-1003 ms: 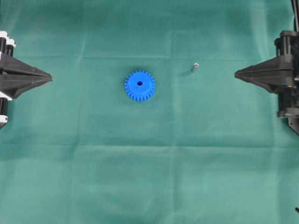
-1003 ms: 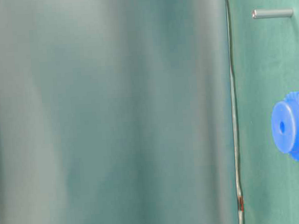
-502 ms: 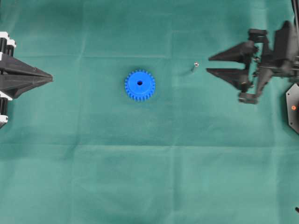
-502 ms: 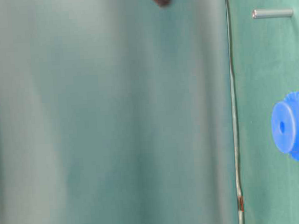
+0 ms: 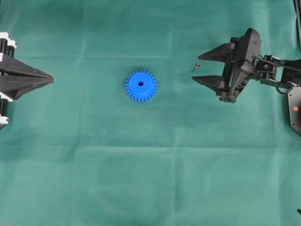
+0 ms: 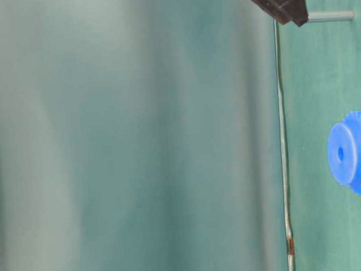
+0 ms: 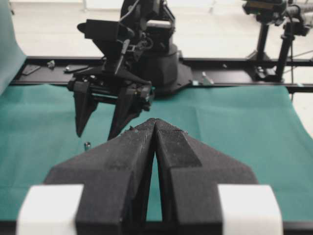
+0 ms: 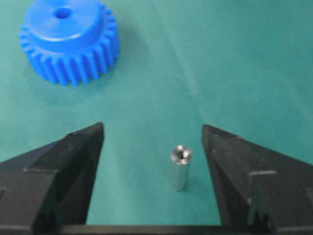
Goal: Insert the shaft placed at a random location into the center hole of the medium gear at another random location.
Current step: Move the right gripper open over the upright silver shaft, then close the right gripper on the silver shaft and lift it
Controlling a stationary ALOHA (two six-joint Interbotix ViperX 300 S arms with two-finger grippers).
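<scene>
The blue medium gear (image 5: 140, 86) lies flat on the green cloth, its center hole (image 5: 140, 84) facing up. It also shows in the right wrist view (image 8: 68, 41) and the table-level view (image 6: 355, 153). The thin silvery shaft (image 5: 196, 66) stands upright to the gear's right. My right gripper (image 5: 195, 68) is open, with one finger on each side of the shaft (image 8: 180, 169). In the right wrist view the shaft is nearer the right-hand finger and touches neither. My left gripper (image 5: 51, 79) is shut and empty at the far left edge, well away from the gear.
The green cloth (image 5: 150, 165) covers the whole table. The right arm's black base (image 7: 156, 63) and a black rail stand at the cloth's far edge in the left wrist view. A black plate (image 5: 295, 108) sits at the right edge.
My right gripper has opened and moved left from the table's right edge, until its fingers flank the shaft. The left gripper, gear and shaft have not moved.
</scene>
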